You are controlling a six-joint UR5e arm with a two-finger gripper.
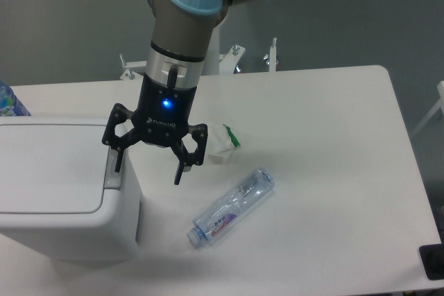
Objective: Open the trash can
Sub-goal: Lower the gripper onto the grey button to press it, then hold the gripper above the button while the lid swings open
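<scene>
Gripper (147, 165) spread wide, holding nothing — left finger over the grey button strip at the lid's right edge. One trash can (66, 195), lid down, near-left on the table (333, 171). One plastic bottle (232, 206) lying right of it, one crumpled carton (223, 143) farther back — bare tabletop to the right.

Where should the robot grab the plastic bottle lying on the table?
Probably around the middle of the clear plastic bottle, coming straight down from above. It lies flat on the white table, slanted, so the tool should turn its fingers across the narrow width.
</scene>
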